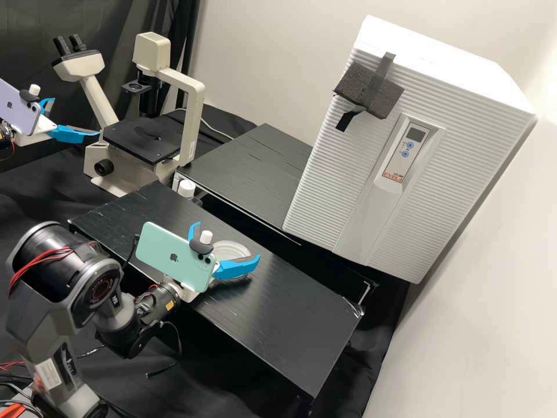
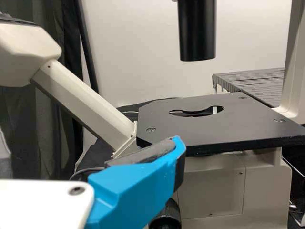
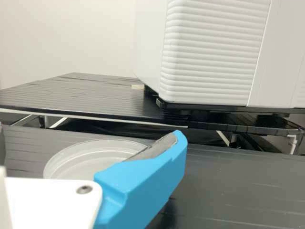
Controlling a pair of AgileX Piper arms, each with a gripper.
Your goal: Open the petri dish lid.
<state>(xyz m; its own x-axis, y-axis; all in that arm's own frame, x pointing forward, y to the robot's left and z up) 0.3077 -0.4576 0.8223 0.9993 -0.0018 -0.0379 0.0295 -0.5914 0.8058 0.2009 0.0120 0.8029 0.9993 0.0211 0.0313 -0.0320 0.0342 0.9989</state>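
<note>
My right arm (image 1: 49,307) rises from the lower left of the high view, bends over at its thick dark joint and comes down to the wrist, which sits low by the near edge of the black counter (image 1: 290,322). From there my right end effector (image 1: 227,241) points out across the top, nearly level, a green phone (image 1: 168,252) mounted behind it. I have its two blue fingers (image 3: 143,191) spread wide, one above the other, the petri dish (image 3: 78,160) below and just past the lower one, and nothing is gripped between them. The dish lies flat on the counter, a shallow pale round, partly hidden behind one finger; whether I am touching its rim I can't tell, nor whether the lid is on. My left end effector (image 1: 76,116) is held up at the high view's left edge, fingers parted and empty, aimed at the microscope (image 1: 188,110) and close by its flat black stage (image 2: 209,131). A purple phone (image 1: 17,107) rides on that wrist. Beyond the dish stands a big white ribbed cabinet (image 1: 331,168).
</note>
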